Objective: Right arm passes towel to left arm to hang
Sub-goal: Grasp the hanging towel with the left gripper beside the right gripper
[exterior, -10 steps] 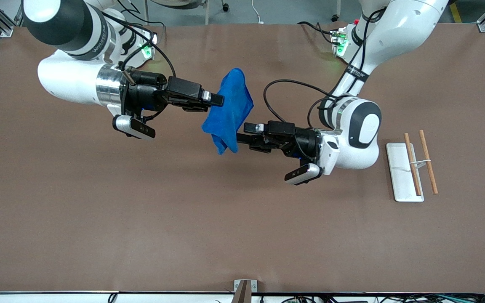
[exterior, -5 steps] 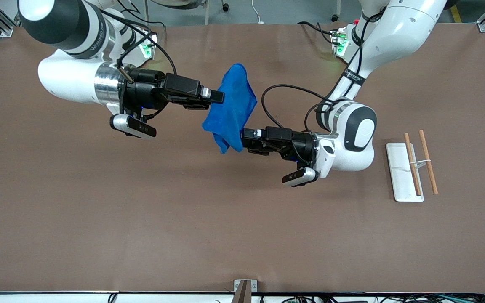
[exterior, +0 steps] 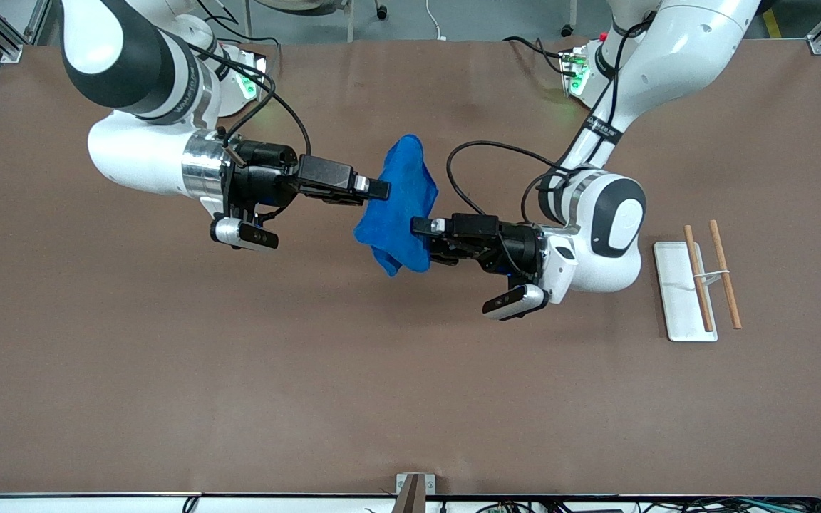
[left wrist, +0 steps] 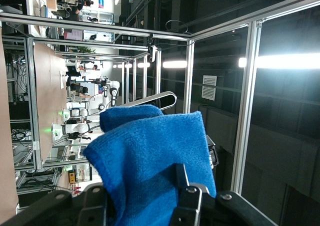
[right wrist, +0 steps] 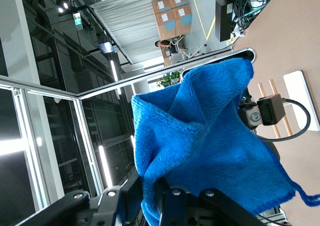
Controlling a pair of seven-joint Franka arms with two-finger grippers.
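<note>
The towel [exterior: 400, 206] is held up in the air over the middle of the brown surface [exterior: 239, 370], bunched and hanging between the 2 grippers. The right gripper [exterior: 380, 189] is seen with its fingers closed on one edge of the cloth, the right arm [exterior: 147, 153] reaching in from its own end of the surface. The left gripper [exterior: 421, 228] is pressed into the towel's lower part; in the left wrist view the blue cloth [left wrist: 150, 171] lies between its fingers [left wrist: 186, 198], but they are not yet clamped. The left arm [exterior: 603, 228] is held high over the surface. A white tray [exterior: 678, 292] carrying 2 wooden sticks [exterior: 698, 278] rests toward the left arm's end.
</note>
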